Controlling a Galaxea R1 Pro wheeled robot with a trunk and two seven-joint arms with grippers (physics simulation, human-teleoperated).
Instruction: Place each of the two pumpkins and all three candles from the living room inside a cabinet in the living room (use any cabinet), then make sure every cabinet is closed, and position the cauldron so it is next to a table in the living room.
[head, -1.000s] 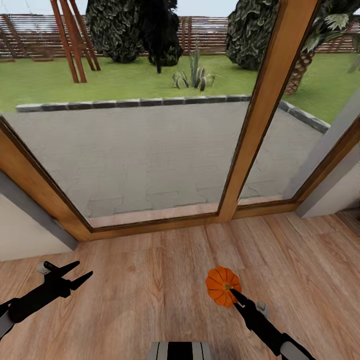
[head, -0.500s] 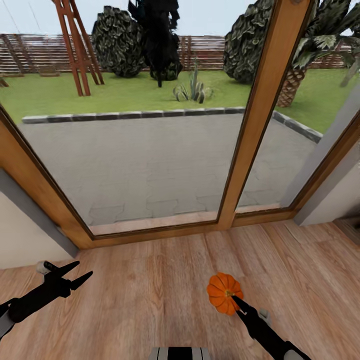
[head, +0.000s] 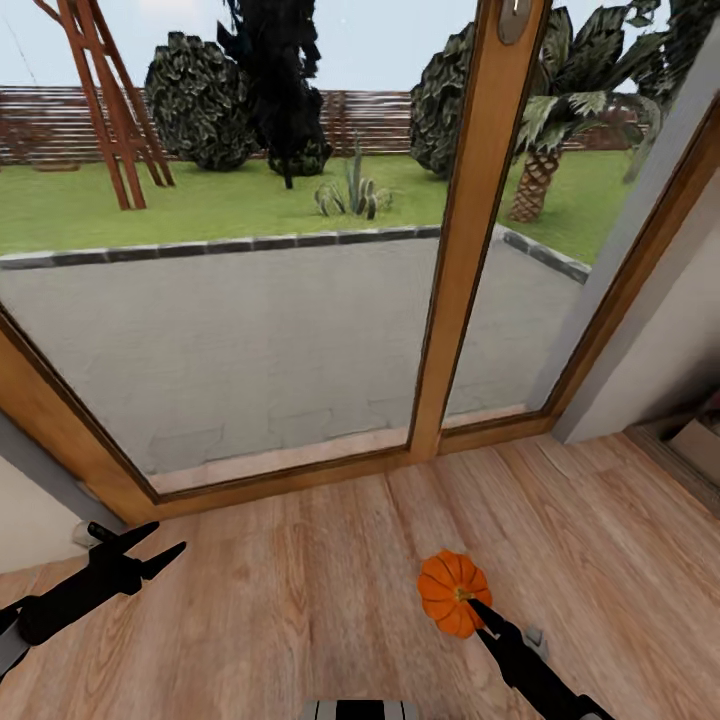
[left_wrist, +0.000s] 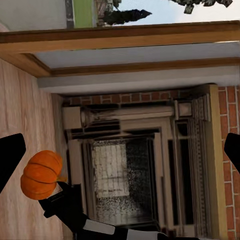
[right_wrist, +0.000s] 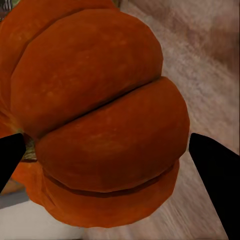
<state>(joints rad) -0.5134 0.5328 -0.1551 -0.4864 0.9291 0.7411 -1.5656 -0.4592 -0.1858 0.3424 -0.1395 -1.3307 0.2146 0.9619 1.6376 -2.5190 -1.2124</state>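
between the fingertips of the right gripper (head: 470, 603) sits the bright-orange ribbed pumpkin (head: 452, 592), clamped; left gripper (head: 150, 552) hangs spread, holding nothing.

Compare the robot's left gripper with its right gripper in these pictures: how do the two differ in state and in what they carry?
The left gripper is open and empty; the right gripper is shut on the pumpkin. The left gripper sits nearer the window frame, the right gripper nearer the middle of the wooden floor. Both are black with pointed fingers, held above that floor.
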